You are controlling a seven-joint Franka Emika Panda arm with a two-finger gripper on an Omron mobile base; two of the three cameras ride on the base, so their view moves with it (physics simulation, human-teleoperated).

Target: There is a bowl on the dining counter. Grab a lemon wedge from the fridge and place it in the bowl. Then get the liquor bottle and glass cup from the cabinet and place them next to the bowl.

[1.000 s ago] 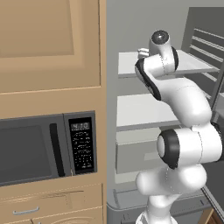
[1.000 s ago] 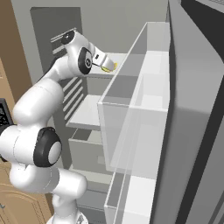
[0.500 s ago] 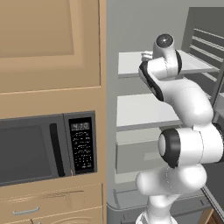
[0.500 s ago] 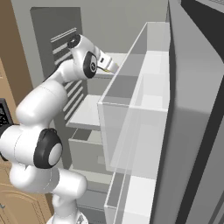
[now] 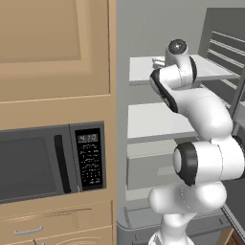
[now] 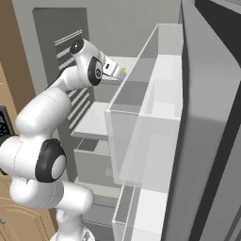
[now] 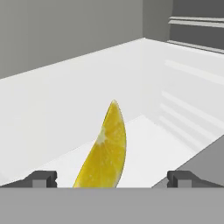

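The fridge (image 5: 143,72) stands open, and my arm reaches onto its top white shelf (image 6: 129,63). The lemon wedge (image 7: 107,148), a yellow slice standing on its edge, lies on that shelf close in front of the hand and between the two fingertips (image 7: 41,178). My gripper (image 7: 113,179) is open, with its jaws wide on either side of the wedge and not touching it. From the right base the gripper (image 6: 117,73) sits beside a small yellow speck, the lemon wedge (image 6: 124,70). The bowl, dining counter, liquor bottle and glass cup are out of view.
The fridge door (image 6: 207,141) swings out on the right with clear bins (image 6: 141,132) close beside my arm. A lower shelf (image 5: 153,122) and a grey drawer (image 5: 148,167) lie below. To the left are a built-in microwave (image 5: 48,162) and wood cabinet doors (image 5: 48,43).
The hand has come down over the top shelf toward the lemon wedge. Its jaws have stayed open.
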